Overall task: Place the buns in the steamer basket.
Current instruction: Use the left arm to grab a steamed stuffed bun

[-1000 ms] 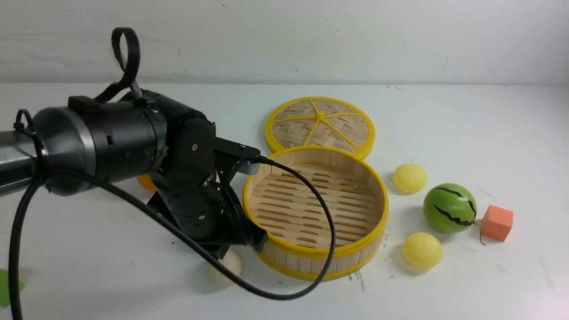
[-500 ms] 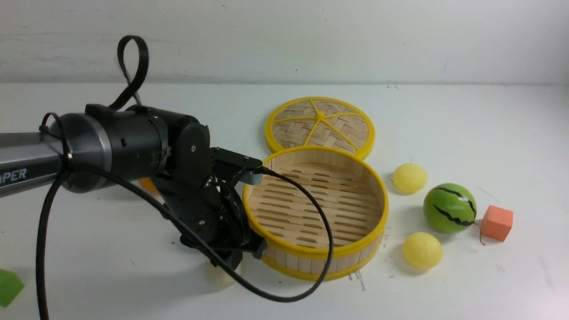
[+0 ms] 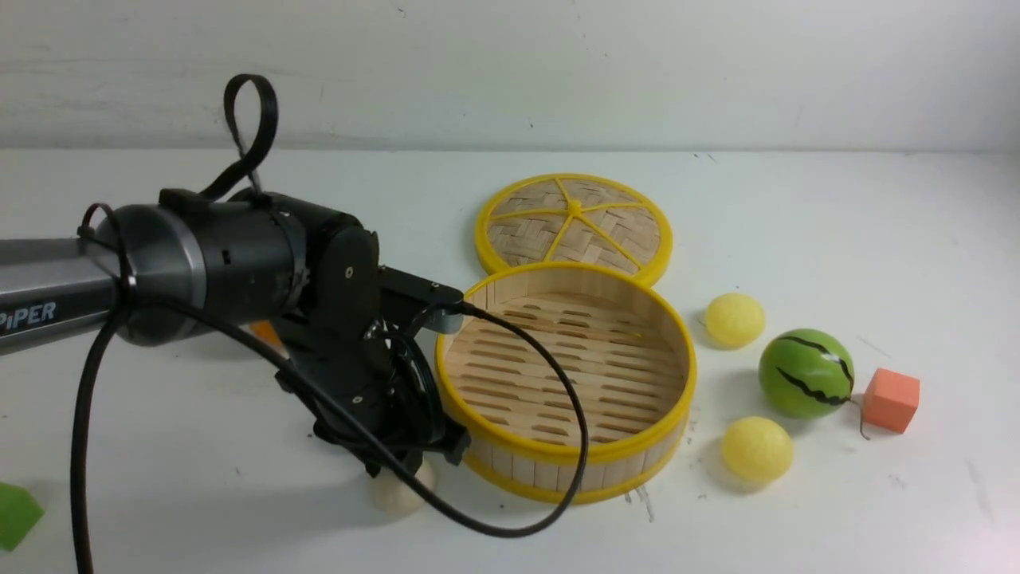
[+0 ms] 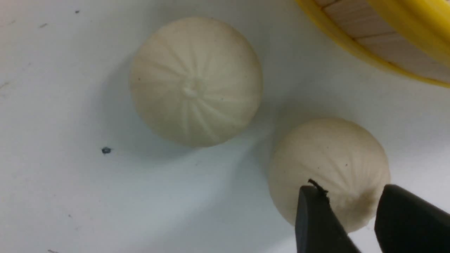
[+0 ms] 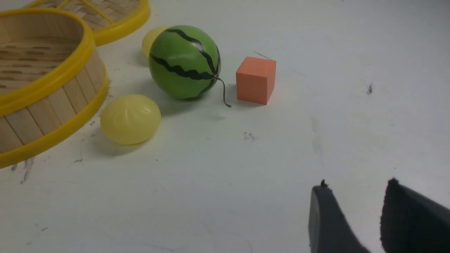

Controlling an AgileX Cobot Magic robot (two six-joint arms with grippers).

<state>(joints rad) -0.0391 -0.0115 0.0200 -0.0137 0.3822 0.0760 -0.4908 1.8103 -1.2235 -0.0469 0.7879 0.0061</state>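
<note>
The steamer basket (image 3: 687,375) stands mid-table with nothing in it. Two cream-white pleated buns lie by its near left wall. In the left wrist view one bun (image 4: 195,80) lies free and the other bun (image 4: 328,158) sits right under my left gripper (image 4: 351,191), whose jaws are apart above it. In the front view only one cream bun (image 3: 402,493) shows, below the left gripper (image 3: 396,469). Two pale yellow buns (image 3: 734,319) (image 3: 757,448) lie right of the basket. My right gripper (image 5: 355,184) is open and empty over bare table.
The woven lid (image 3: 574,223) lies behind the basket. A green striped watermelon ball (image 3: 806,373) and an orange cube (image 3: 891,400) sit at the right. An orange tangerine (image 3: 261,331) shows behind the left arm. A green piece (image 3: 16,514) lies at the near left edge.
My left arm has dropped a little, keeping the gripper over the cream bun by the basket. Nothing else moved.
</note>
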